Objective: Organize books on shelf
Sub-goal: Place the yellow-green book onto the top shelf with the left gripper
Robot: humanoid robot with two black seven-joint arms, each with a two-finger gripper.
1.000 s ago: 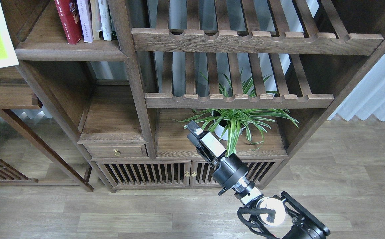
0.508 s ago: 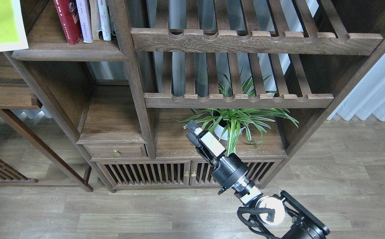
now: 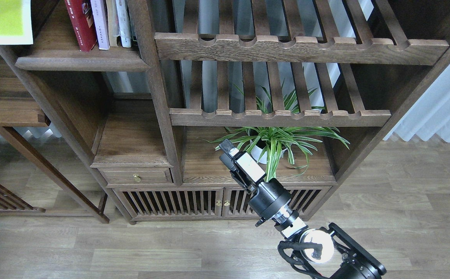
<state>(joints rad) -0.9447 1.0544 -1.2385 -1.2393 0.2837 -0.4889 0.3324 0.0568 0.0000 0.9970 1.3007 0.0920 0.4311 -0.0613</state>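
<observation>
The yellow-green book (image 3: 0,17) has risen; right end effector (image 3: 226,149) state unclear, left unseen.

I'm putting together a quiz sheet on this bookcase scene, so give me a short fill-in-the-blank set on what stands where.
1. The dark red book stands upright on the shelf at the ____ end of the row of books.
2. The potted plant stands beneath the lower ____ rack.
3. The small drawer has a knob of ____ colour.
4. The yellow-green book shows at the top ____ corner of the view.

Missing words: left; slatted; brass; left
</observation>
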